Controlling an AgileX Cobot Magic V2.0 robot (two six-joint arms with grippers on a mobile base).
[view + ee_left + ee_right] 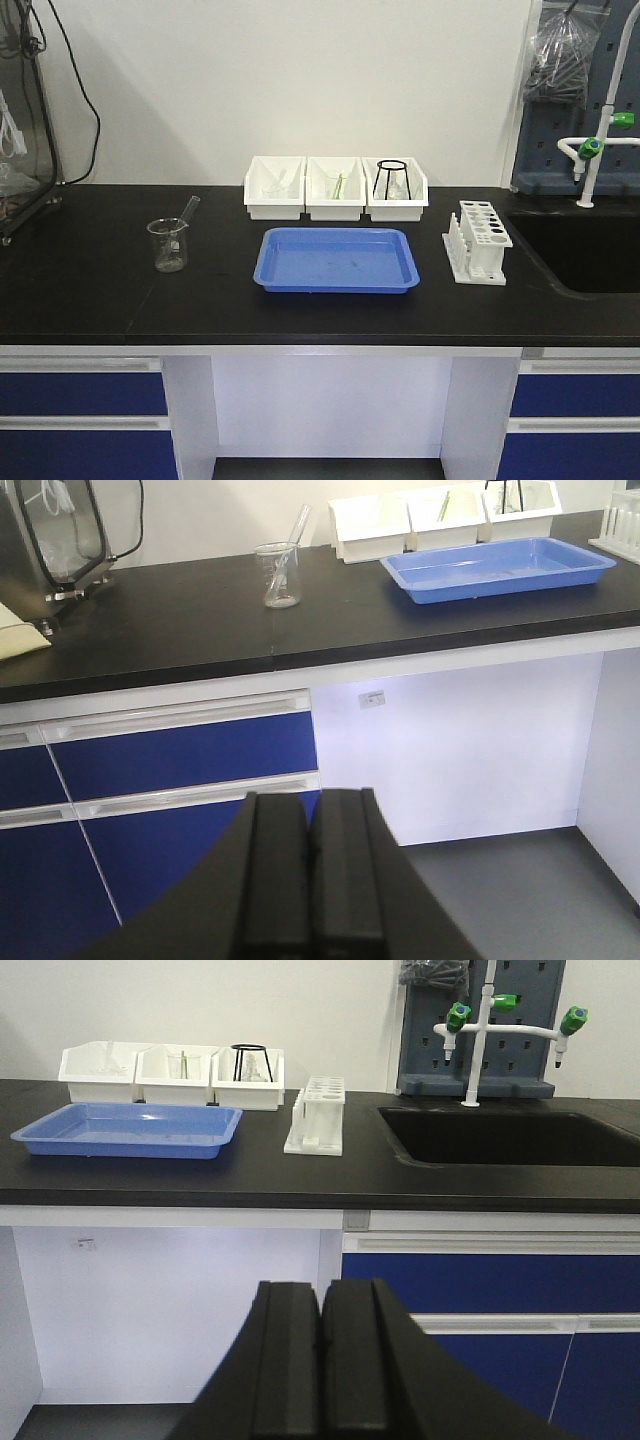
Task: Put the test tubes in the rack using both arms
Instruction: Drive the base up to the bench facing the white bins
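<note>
A slim clear test tube leans in a glass beaker on the left of the black counter; the left wrist view shows the same test tube in its beaker. The white rack stands on the right, between the blue tray and the sink, and the rack also appears in the right wrist view. My left gripper and right gripper are both shut on nothing, held low in front of the cabinets, below counter height. Neither arm appears in the front view.
A blue tray lies mid-counter, with three white bins behind it; one holds a black wire stand. A sink and tap are at the right. A metal-framed device stands far left. Blue drawers sit under the counter.
</note>
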